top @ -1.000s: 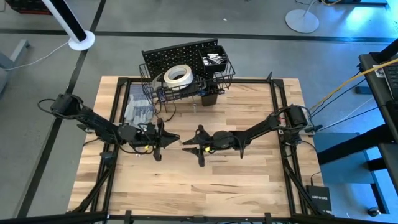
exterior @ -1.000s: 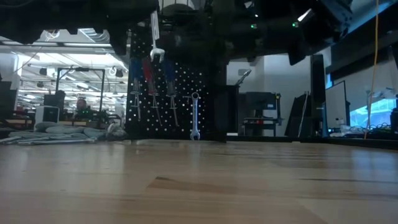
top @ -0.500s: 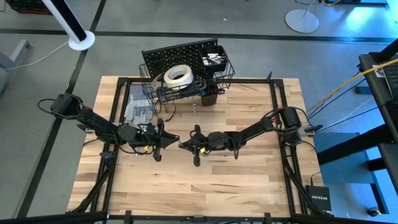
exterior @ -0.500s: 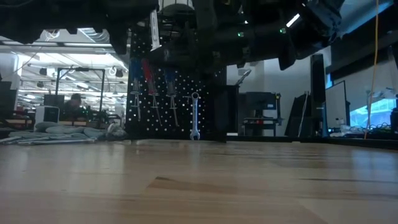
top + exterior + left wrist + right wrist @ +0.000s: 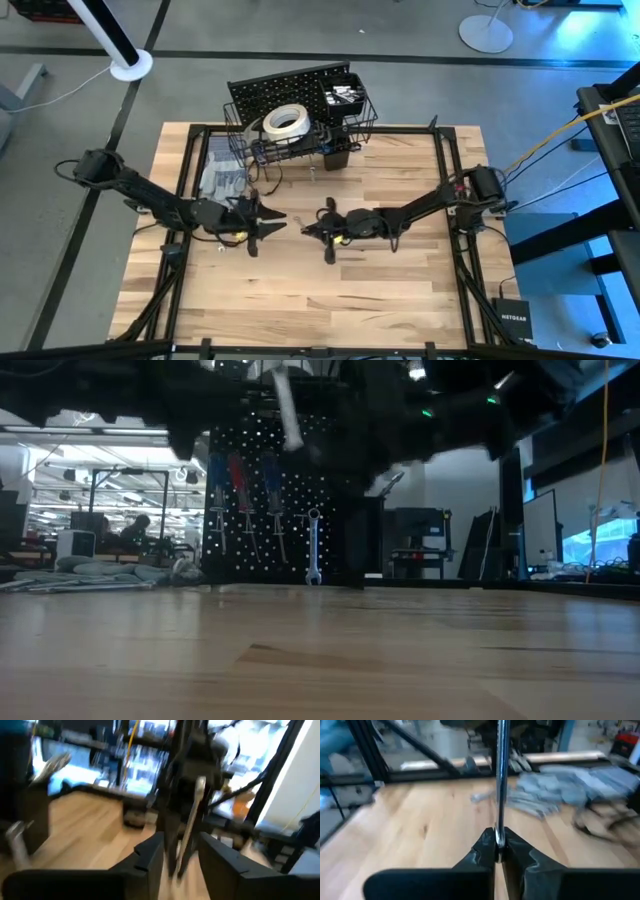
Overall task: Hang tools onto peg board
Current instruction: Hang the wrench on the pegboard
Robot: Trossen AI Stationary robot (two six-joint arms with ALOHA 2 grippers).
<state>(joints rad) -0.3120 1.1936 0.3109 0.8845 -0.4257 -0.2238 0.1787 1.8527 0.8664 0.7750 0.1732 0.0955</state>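
Observation:
A silver wrench (image 5: 499, 770) stands roughly upright in mid-air over the middle of the table, with my right gripper (image 5: 498, 837) shut on it. My left gripper (image 5: 180, 852) faces it from the table's left; its fingers stand apart on either side of the wrench (image 5: 192, 820), and no touch shows. In the high view my left gripper (image 5: 278, 220) and right gripper (image 5: 303, 229) are a short gap apart. The black peg board (image 5: 280, 520) stands at the far edge. On it hang another wrench (image 5: 314, 547) and red- and blue-handled screwdrivers (image 5: 240, 480). My right gripper pinches the wrench's shaft (image 5: 498, 827) between its two fingers. It comes roughly level from the table's right, fingers across the shaft. The shaft rises above the fingers, lifted clear of the table; the fingers hide what lies below them.
A white tape roll (image 5: 285, 121) lies in the wire basket (image 5: 345, 120) on the peg board (image 5: 290, 85). Grey gloves (image 5: 222, 175) lie on the table's far left. The near half of the wooden table (image 5: 320, 300) is bare.
My right gripper went toward my left gripper, then drew back toward the table's right edge. In the low view the wrench has shifted to the right and tipped from upright to slanted.

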